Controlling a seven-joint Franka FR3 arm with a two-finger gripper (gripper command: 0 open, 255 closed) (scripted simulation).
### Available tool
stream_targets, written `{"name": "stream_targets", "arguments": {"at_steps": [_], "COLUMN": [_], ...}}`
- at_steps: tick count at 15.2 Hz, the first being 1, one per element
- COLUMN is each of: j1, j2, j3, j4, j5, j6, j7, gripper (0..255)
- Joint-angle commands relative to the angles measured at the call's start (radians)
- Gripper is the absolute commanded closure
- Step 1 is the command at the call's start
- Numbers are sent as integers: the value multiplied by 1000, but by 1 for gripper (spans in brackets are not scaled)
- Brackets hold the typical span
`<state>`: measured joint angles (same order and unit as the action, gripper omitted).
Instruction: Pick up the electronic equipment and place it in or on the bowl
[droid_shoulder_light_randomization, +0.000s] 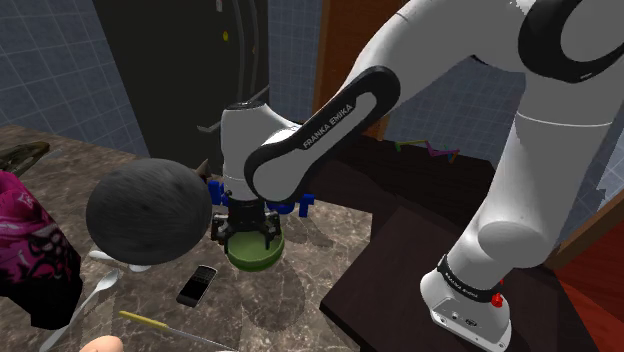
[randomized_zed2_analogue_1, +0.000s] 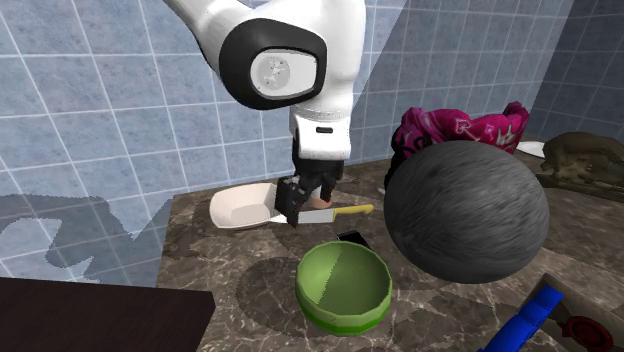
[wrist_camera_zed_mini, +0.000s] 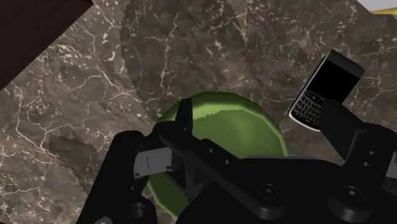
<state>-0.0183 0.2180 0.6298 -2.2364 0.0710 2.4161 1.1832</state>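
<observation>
A black phone (droid_shoulder_light_randomization: 197, 285) with a keypad lies flat on the dark marble counter (droid_shoulder_light_randomization: 290, 300); it also shows beside the right finger in the wrist view (wrist_camera_zed_mini: 326, 89), and its corner peeks out behind the bowl (randomized_zed2_analogue_1: 350, 238). The green bowl (droid_shoulder_light_randomization: 252, 254) (randomized_zed2_analogue_1: 343, 285) (wrist_camera_zed_mini: 219, 121) stands on the counter, nothing inside. My gripper (droid_shoulder_light_randomization: 250, 232) (randomized_zed2_analogue_1: 297, 205) (wrist_camera_zed_mini: 261, 121) hangs just over the bowl, open, with nothing between its fingers. The phone sits a short way from the bowl, toward the shoulder view's lower left.
A big dark grey ball (droid_shoulder_light_randomization: 148, 212) (randomized_zed2_analogue_1: 467, 218) looms close to the bowl. A magenta bag (droid_shoulder_light_randomization: 25, 250), a white scoop (randomized_zed2_analogue_1: 245, 208), a yellow-handled knife (droid_shoulder_light_randomization: 160, 322) (randomized_zed2_analogue_1: 335, 213) and a blue object (droid_shoulder_light_randomization: 300, 203) lie around. The dark stand (droid_shoulder_light_randomization: 400, 270) borders the counter.
</observation>
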Motion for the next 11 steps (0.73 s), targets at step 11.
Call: {"name": "stream_targets", "arguments": {"at_steps": [11], "j1": [244], "j2": [507], "j3": [-199], "j4": [468], "j5": [-186], "j6": [24], "j7": [381], "gripper": [0]}}
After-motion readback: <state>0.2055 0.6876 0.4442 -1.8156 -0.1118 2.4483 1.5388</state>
